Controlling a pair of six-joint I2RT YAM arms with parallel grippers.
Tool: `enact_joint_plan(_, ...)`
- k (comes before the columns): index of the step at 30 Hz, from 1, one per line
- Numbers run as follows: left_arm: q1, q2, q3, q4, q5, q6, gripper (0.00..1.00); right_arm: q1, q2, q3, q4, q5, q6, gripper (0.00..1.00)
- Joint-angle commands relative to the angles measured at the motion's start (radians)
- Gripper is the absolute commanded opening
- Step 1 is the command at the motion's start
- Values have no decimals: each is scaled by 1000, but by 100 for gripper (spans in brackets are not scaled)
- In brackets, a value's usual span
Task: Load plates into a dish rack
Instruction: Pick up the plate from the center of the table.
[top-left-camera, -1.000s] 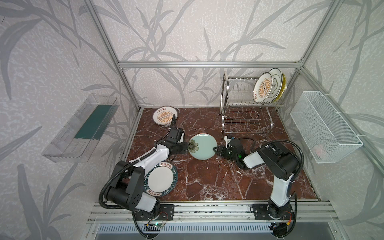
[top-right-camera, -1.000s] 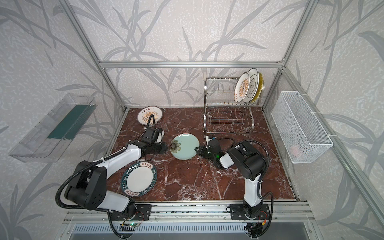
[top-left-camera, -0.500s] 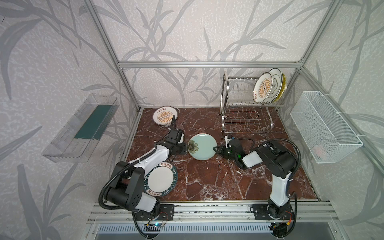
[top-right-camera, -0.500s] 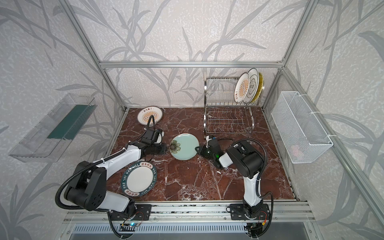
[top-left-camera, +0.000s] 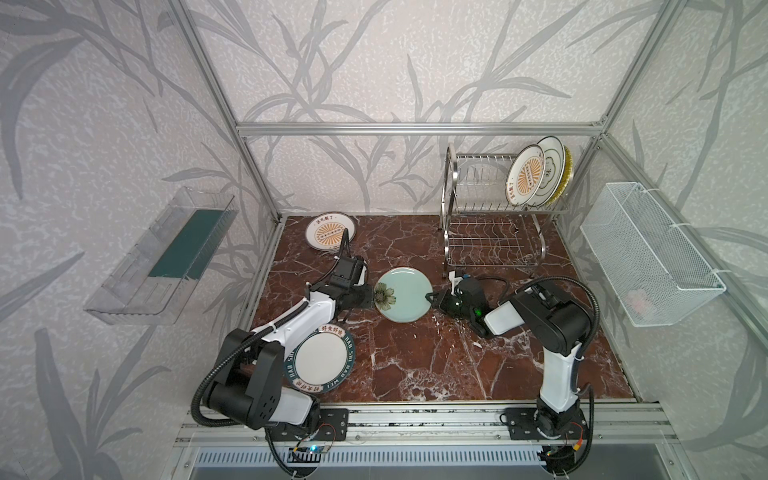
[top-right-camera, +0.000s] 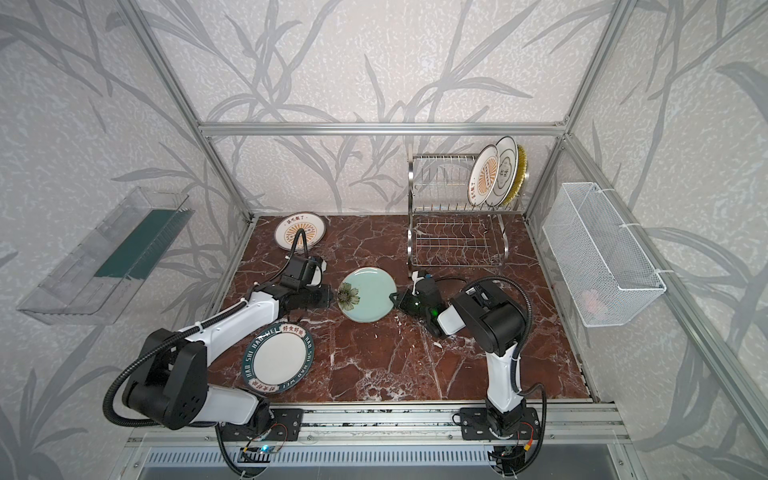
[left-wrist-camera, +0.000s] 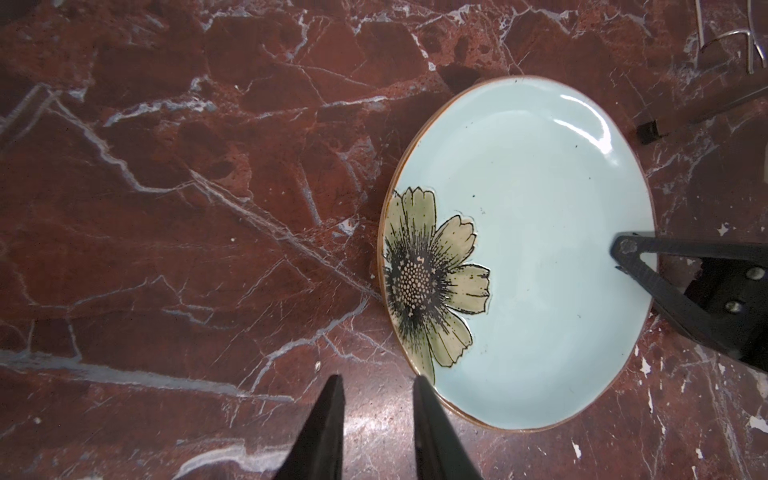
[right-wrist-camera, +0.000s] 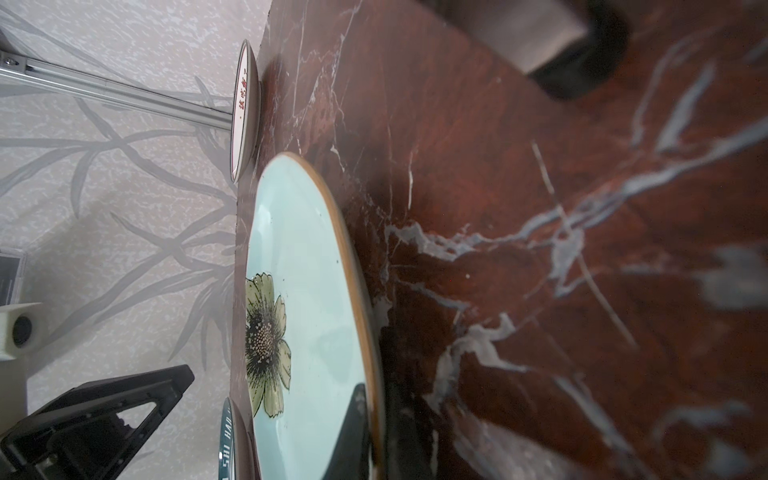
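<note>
A pale green plate (top-left-camera: 405, 297) (top-right-camera: 370, 299) with a flower lies on the marble table. My right gripper (top-left-camera: 430, 297) (right-wrist-camera: 376, 419) is shut on its right rim, one finger above and one below. My left gripper (top-left-camera: 371, 297) (left-wrist-camera: 376, 384) hovers at the plate's left rim, open a little, with only bare table between its fingers. A sunburst plate (top-left-camera: 330, 232) lies at the back left. A teal-lettered plate (top-left-camera: 322, 359) lies by the left arm. The dish rack (top-left-camera: 490, 232) holds three upright plates (top-left-camera: 525, 174) at the right end of its upper tier.
A white mesh basket (top-left-camera: 648, 253) hangs on the right wall and a clear plastic tray (top-left-camera: 162, 253) on the left wall. Aluminium frame posts (top-left-camera: 257, 174) stand at the back corners. The rack's lower tier (top-left-camera: 486, 245) holds nothing.
My right gripper has closed onto the green plate's rim. My left gripper has narrowed slightly. Neither arm nor the plate has visibly shifted.
</note>
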Motion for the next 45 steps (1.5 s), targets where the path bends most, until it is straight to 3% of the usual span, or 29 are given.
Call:
enact_joint_plan(1,5,-39,-2,-30,-15,-16,25,-20,-38,-27,23,-16,-25,0)
enact_joint_plan(7,6,-72,3,-32,6,-37,26,-47,-120,-50,-13,-39,-50,0)
enact_joint_plan(14,9,-89,2,11,144,-49,32,-70,-206,-61,-47,-78,-80,0)
enact_joint_plan(27,9,-59,-48,182,277,-132,31,-81,-314,-55,-57,-173,-109,0)
enact_joint_plan(45,10,-51,-59,205,249,-146,28,-88,-359,-63,21,-244,-60,0)
